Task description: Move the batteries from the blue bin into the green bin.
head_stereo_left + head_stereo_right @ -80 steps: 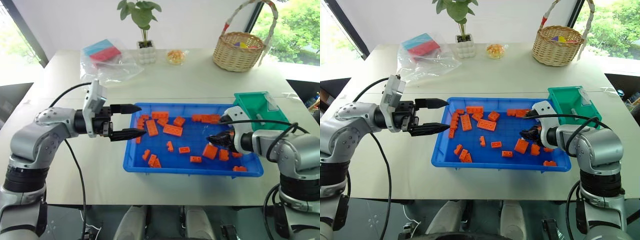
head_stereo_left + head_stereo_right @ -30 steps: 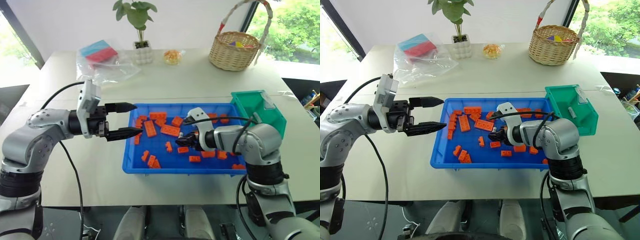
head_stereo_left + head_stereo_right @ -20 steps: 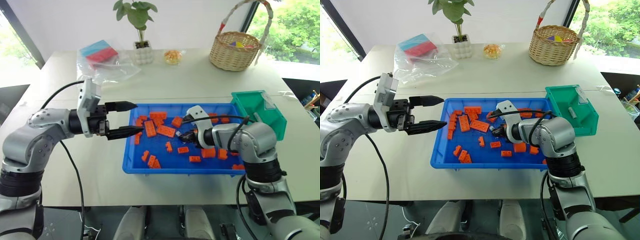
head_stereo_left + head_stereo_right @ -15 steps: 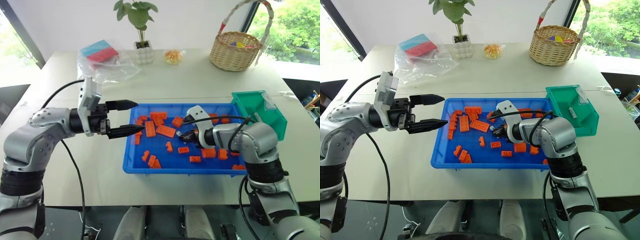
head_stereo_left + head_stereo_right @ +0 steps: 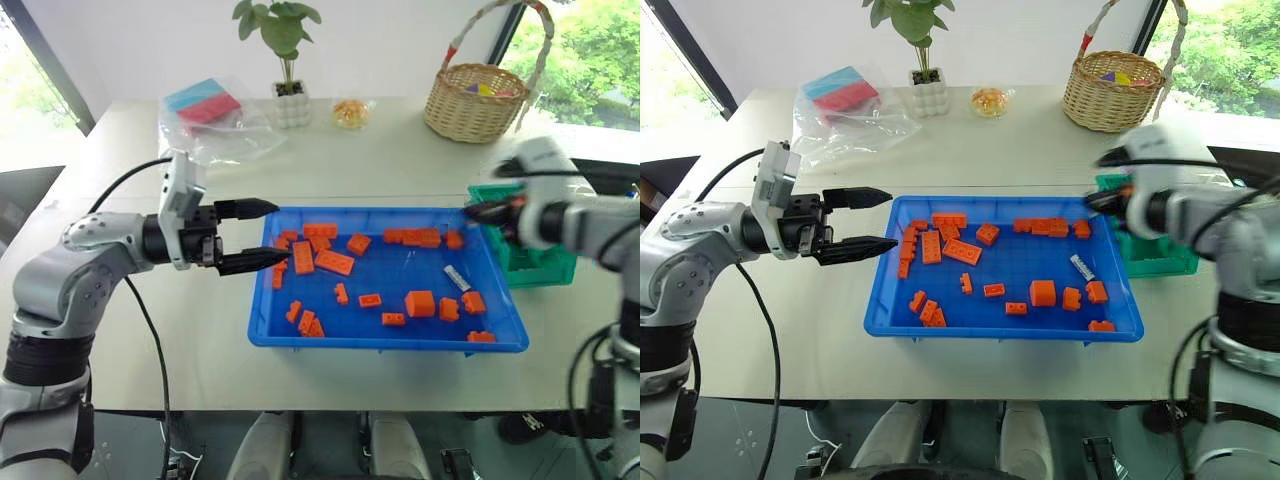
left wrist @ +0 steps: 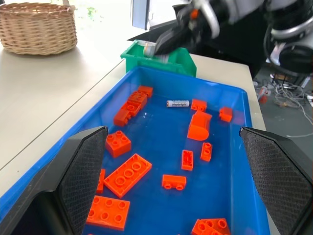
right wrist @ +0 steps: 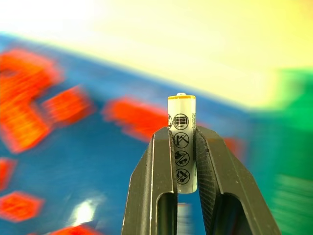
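Note:
My right gripper (image 7: 181, 129) is shut on one of the batteries (image 7: 181, 108), a silver cylinder standing upright between its fingers. It hovers above the blue bin's (image 5: 385, 345) far right corner, beside the green bin (image 5: 545, 262), which the right hand partly hides. Another battery (image 5: 457, 278) lies in the right part of the blue bin among orange bricks (image 5: 338, 261). Just outside the blue bin's left rim my left gripper (image 5: 272, 236) stands open and holds nothing, pointing toward the right.
A wicker basket (image 5: 478, 100) stands at the back right of the table. A potted plant (image 5: 292, 100), a small bowl (image 5: 351, 112) and a clear bag of coloured blocks (image 5: 212, 115) sit along the back.
My right gripper closed on a battery in the middle of the blue bin, then rose and swung right to the green bin's side. The left arm has stayed put.

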Controlling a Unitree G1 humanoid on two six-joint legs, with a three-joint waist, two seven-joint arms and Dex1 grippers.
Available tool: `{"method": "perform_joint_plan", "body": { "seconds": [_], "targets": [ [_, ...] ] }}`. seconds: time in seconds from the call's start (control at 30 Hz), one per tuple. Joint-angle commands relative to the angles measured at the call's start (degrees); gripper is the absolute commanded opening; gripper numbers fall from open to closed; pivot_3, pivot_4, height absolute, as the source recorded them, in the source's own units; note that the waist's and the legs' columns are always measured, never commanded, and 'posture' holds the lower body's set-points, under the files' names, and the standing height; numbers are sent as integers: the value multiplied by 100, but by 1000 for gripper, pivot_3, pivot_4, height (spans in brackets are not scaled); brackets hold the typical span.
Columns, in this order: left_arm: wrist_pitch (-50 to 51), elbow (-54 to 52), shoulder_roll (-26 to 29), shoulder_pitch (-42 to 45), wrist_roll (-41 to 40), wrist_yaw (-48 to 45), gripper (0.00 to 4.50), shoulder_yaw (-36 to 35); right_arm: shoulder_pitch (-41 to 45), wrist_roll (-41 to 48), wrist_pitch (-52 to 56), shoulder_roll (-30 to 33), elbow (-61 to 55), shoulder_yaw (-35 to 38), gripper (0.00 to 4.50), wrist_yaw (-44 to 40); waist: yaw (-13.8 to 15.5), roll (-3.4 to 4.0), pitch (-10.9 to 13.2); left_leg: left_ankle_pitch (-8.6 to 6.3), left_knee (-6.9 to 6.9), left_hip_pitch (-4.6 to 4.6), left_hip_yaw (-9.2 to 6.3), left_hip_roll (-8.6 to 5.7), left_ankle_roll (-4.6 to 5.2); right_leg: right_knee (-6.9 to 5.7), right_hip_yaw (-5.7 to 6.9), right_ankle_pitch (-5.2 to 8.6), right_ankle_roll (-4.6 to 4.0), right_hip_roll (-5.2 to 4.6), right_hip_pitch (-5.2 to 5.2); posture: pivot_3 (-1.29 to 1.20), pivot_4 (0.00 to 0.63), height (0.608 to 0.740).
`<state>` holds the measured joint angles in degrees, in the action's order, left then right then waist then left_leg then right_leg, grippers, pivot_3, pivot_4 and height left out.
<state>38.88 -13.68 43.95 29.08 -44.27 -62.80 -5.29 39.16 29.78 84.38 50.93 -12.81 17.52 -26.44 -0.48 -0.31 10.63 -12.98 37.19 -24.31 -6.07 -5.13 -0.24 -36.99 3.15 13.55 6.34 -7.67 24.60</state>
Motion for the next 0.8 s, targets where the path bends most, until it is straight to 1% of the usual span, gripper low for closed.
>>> {"method": "perform_joint_plan", "body": {
  "seconds": [0.03, 0.1, 0.2, 0.27, 0.3, 0.33, 0.37, 0.4, 0.5, 0.57, 0.67, 0.8],
  "targets": [
    [-159, 43, -43, 164, 52, -131, 4500, 9, -171, -143, -299, 299, 219, 272, 48, -68, -27, 0, 0, 0, 0, 0, 1, 2, 0, 0, 0, 0, 0, 0, 0, 0, 150, 702],
    [-181, 136, -83, 264, 88, -177, 4500, 48, -383, -226, -475, 416, 368, 301, 48, -84, -40, 0, 0, 0, 0, 2, 5, 5, 0, -1, -2, 0, -1, 0, 1, 0, 150, 702],
    [-207, 231, -129, 369, 138, -225, 4500, 92, -600, -252, -582, 386, 511, 375, 48, -87, -30, 2, 1, 0, 1, 1, 5, 5, 1, -3, -2, 0, -1, 0, 1, 0, 150, 702],
    [-225, 283, -151, 417, 171, -263, 4500, 121, -733, -260, -724, 288, 529, 377, 1120, -69, -31, 2, 1, 0, 3, 1, 8, 3, 1, -2, -5, 0, -1, -1, 1, 0, 150, 702],
    [-233, 307, -156, 437, 182, -284, 4500, 131, -821, -305, -877, 291, 491, 300, 1463, -76, -25, 1, 1, 0, 3, 1, 8, 3, 1, -2, -6, 0, -1, -1, 1, 0, 150, 702],
    [-234, 319, -164, 453, 191, -295, 4500, 139, -920, -366, -1063, 334, 441, 203, 1972, -104, -17, 1, 1, 0, 3, 1, 8, 4, 1, -2, -6, 0, -1, -1, 1, 0, 150, 702],
    [-228, 325, -171, 468, 196, -300, 4500, 142, -1017, -447, -1280, 398, 405, 121, 2593, -130, -15, 1, 1, 0, 3, 0, 7, 4, 1, -2, -5, 0, -1, 0, 1, 0, 150, 702],
    [-218, 323, -179, 480, 199, -298, 4500, 144, -1087, -514, -1467, 454, 394, 82, 3020, -149, -15, 1, 1, 0, 3, 0, 7, 4, 1, -2, -5, 0, 0, 0, 1, 0, 150, 702],
    [-205, 303, -179, 472, 201, -315, 4500, 138, -1199, -661, -2024, 749, 267, -15, 3020, -388, -15, 4, 3, 0, 4, 0, 7, 2, 1, -1, -5, 0, 0, -1, 1, 0, 150, 702],
    [-202, 296, -172, 458, 207, -326, 4500, 129, -1121, -654, -2192, 912, 126, -68, 3020, -541, -15, 6, 4, 0, 4, -1, 8, 2, 1, -1, -5, 0, 0, -2, 1, 0, 150, 702],
    [-191, 291, -155, 439, 214, -330, 4500, 105, -760, -270, -1781, 949, -352, -139, 3020, -743, -44, 5, 4, 0, 1, 1, 7, 5, 1, -1, -5, 0, 0, 1, 2, 0, 150, 702],
    [-172, 251, -153, 417, 217, -311, 4500, 100, -824, 118, -1102, 889, -1053, -369, 3020, -876, -16, 3, 4, 0, 0, 0, 0, 8, 0, -1, -4, 1, -1, 3, 3, 0, 150, 702]
  ]
}}
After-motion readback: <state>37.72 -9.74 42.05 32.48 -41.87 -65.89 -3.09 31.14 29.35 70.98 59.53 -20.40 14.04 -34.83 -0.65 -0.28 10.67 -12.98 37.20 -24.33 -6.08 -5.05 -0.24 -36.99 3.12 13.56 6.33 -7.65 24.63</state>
